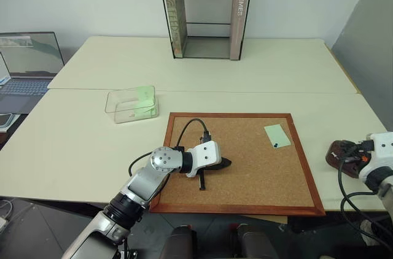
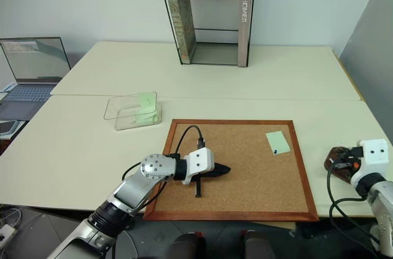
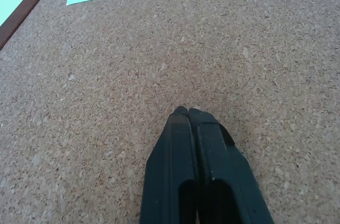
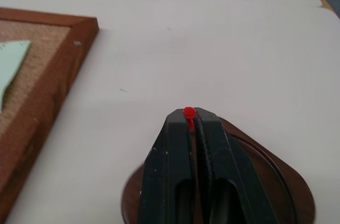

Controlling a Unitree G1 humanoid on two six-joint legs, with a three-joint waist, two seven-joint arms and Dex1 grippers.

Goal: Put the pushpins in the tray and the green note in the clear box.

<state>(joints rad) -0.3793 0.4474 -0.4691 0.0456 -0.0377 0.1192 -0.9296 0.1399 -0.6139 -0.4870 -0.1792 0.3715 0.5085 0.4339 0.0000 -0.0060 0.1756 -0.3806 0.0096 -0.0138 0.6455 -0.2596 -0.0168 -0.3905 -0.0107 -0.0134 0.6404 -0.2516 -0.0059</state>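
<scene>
My right gripper [image 4: 189, 112] is shut on a red pushpin [image 4: 189, 111], whose head sticks out at the fingertips. It hovers over the dark reddish-brown tray [image 4: 289, 181], which sits on the table right of the corkboard [image 1: 245, 173]. The pale green note [image 1: 277, 134] lies near the board's far right corner, with a dark pushpin [image 1: 276, 144] stuck in its near edge. My left gripper [image 1: 226, 162] is shut with nothing in it, fingertips low over the bare cork mid-board. The clear box [image 1: 120, 110] stands left of the board with a brighter green slip [image 1: 145, 95] inside.
A tall black-framed book stand [image 1: 209, 19] with books stands at the back centre. A laptop [image 1: 27, 65] sits at the far left. The table's right edge runs close beside the tray [image 1: 338, 151].
</scene>
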